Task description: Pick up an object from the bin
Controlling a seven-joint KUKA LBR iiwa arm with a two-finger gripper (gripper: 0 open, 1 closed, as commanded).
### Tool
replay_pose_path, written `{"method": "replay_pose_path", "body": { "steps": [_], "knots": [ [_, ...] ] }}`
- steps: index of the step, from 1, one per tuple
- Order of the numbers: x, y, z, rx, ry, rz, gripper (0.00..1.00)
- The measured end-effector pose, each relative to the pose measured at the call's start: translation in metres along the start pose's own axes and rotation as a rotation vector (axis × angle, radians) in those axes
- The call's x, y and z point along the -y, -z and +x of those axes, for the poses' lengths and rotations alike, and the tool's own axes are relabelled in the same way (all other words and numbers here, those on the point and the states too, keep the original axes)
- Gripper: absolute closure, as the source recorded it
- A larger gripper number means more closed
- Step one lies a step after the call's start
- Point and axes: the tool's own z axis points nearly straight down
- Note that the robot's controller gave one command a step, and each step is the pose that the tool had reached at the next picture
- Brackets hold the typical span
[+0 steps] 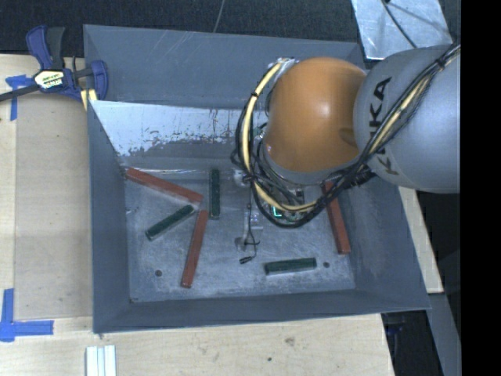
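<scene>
**Orange cover up top, hand low among flat sticks**

Orange cover [313,116] on the wrist sits closest to my lens and hides part of the bin [109,233] on its right side. Below it the hand [249,245] hangs low over bare floor near the middle. I cannot tell whether it is apart or together, and I see nothing clamped in it.

Nearest to it is a dark green stick [290,266], lying flat near the front wall, just to the right of the hand as I view it. A red-brown stick [194,249] lies on the hand's other side, and an upright green stick [214,193] lies behind it. More sticks are scattered to the left.

I judge the dark green stick to be light, stiff and not fragile. It is thin and flat on the metal, so there is little height to catch, and it may skid. I would take it at mid-length, across its narrow width, so it does not tip.
</scene>
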Motion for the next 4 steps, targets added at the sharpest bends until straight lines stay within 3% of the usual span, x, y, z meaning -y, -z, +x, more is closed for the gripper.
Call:
{"method": "replay_pose_path", "body": {
  "steps": [1, 2, 3, 4],
  "knots": [
    [0.0, 0.0, 0.0, 0.0, -0.001, 0.0, 0.0],
    [-0.027, -0.047, -0.003, 0.007, 0.054, 0.0, 0.0],
    [-0.042, -0.099, -0.034, 0.005, 0.269, 0.0, 0.0],
    [-0.035, -0.134, -0.043, 0.001, 0.291, -0.001, 1.0]
  ]
}}
